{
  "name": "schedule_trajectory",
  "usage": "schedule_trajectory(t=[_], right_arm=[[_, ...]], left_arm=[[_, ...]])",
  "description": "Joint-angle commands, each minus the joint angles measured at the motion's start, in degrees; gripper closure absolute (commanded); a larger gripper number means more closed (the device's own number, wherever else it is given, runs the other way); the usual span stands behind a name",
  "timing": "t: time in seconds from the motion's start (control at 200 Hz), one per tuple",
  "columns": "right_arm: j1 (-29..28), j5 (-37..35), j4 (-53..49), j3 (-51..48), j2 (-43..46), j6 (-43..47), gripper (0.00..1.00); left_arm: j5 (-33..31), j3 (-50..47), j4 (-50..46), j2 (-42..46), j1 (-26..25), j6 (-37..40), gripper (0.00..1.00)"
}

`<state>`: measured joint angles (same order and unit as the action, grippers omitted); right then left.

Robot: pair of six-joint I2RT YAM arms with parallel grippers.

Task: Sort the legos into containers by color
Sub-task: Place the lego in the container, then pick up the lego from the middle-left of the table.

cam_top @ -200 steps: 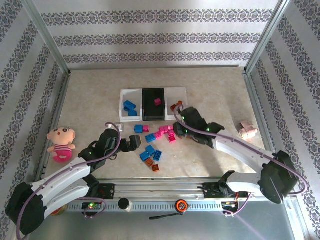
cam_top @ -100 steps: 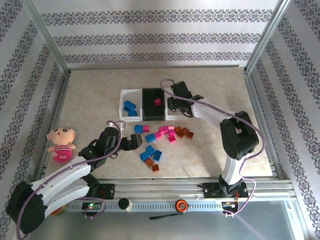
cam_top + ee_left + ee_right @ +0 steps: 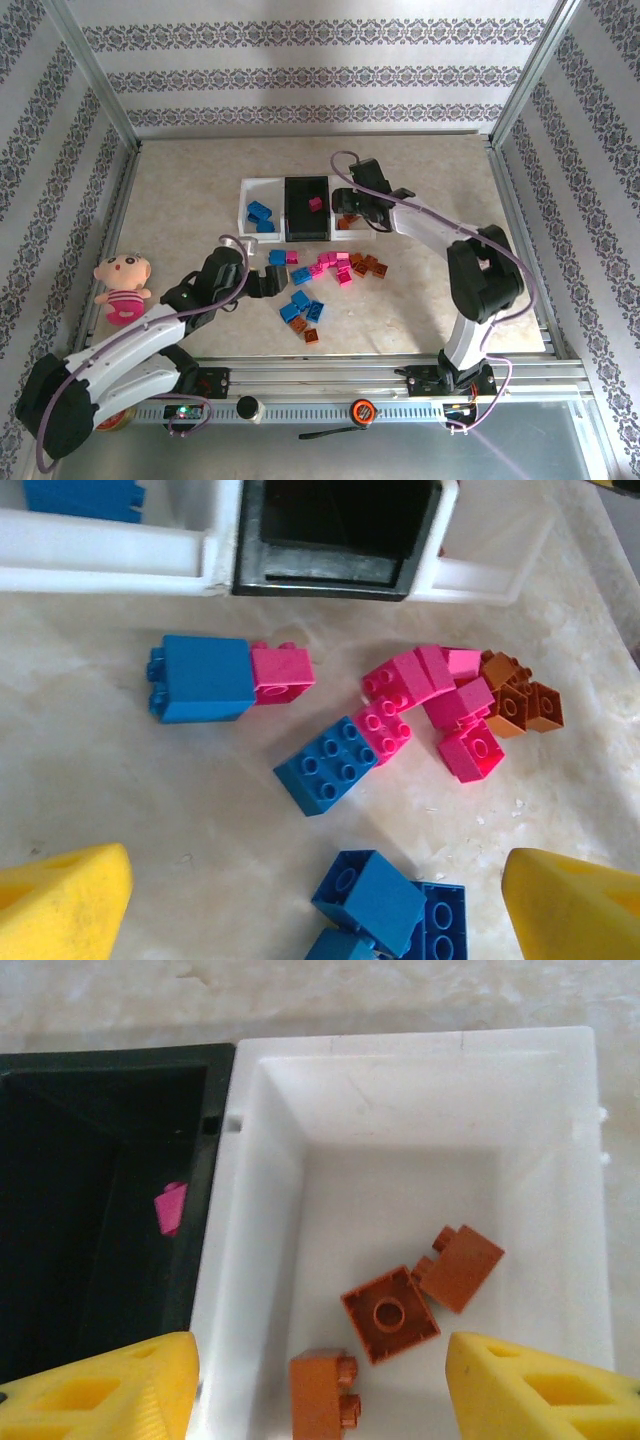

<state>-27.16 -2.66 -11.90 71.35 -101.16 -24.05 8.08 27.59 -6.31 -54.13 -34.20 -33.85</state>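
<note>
Three trays stand in a row: a left white tray (image 3: 243, 203) with blue legos (image 3: 259, 212), a black tray (image 3: 305, 228) with one pink lego (image 3: 172, 1208), and a right white tray (image 3: 420, 1048). My right gripper (image 3: 320, 1360) hangs open over the right white tray, where three orange-brown legos (image 3: 390, 1312) lie loose. Loose legos lie in front of the trays: pink ones (image 3: 440, 695), orange-brown ones (image 3: 520, 702) and blue ones (image 3: 328, 763). My left gripper (image 3: 315, 872) is open above the table, left of a blue cluster (image 3: 385, 900), with nothing between its fingers.
A pink-dressed doll (image 3: 122, 288) lies at the table's left edge, beside my left arm. One orange-brown lego (image 3: 312, 336) sits near the front rail. Metal frame posts and wallpapered walls close in the table on three sides.
My right gripper went from the pile up to the right white tray, and orange-brown legos now lie loose in it. My left gripper edged slightly forward toward the blue legos.
</note>
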Motion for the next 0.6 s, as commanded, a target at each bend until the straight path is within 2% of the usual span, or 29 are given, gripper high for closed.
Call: schedule_trajectory(t=[0.0, 0.14, 0.225, 0.595], right_arm=[[-1.3, 0.8, 1.9, -4.4, 5.6, -0.6, 0.33], [-2.0, 0.7, 3.1, -11.0, 9.8, -1.2, 0.33], [-2.1, 1.0, 4.1, -14.6, 12.3, -1.8, 0.33], [-2.3, 1.3, 6.0, -21.8, 17.2, -2.8, 0.33]], left_arm=[[3.0, 3.6, -5.0, -4.7, -2.6, 4.8, 0.08], [-2.8, 7.5, -9.1, -12.6, -12.4, 8.0, 0.12], [-5.3, 9.7, -12.5, -16.5, -15.9, 8.2, 0.17], [-7.7, 6.4, -14.8, -18.0, -17.1, 7.3, 0.21]])
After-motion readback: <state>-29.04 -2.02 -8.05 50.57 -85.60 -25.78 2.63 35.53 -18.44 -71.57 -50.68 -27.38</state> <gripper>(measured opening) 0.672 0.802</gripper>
